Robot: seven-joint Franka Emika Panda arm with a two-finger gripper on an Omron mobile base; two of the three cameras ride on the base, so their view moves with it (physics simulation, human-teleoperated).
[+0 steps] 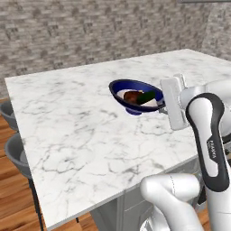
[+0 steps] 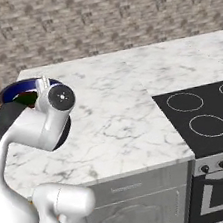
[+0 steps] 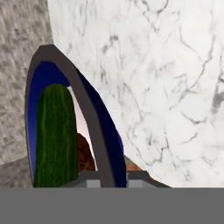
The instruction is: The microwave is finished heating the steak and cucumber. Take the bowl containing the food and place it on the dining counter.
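Note:
The dark blue bowl [image 1: 134,93] hangs tilted, low over the white marble dining counter [image 1: 72,135], and whether its foot touches the slab I cannot tell. Inside it lie the reddish-brown steak [image 1: 130,96] and the dark green cucumber [image 1: 146,97]. My gripper [image 1: 162,103] is shut on the bowl's right rim. In the hand view the bowl's rim [image 3: 94,127] runs up between the fingertips of the gripper [image 3: 111,181], with the cucumber [image 3: 54,135] and a bit of steak [image 3: 86,154] to its left. From the right base view, the bowl [image 2: 19,88] peeks out behind my arm.
A black glass stovetop [image 2: 205,114] with ring marks is set in the counter at the right, with oven knobs below. Two grey stools [image 1: 10,113] stand off the counter's left edge over a wooden floor. A brick wall [image 1: 90,31] lies behind.

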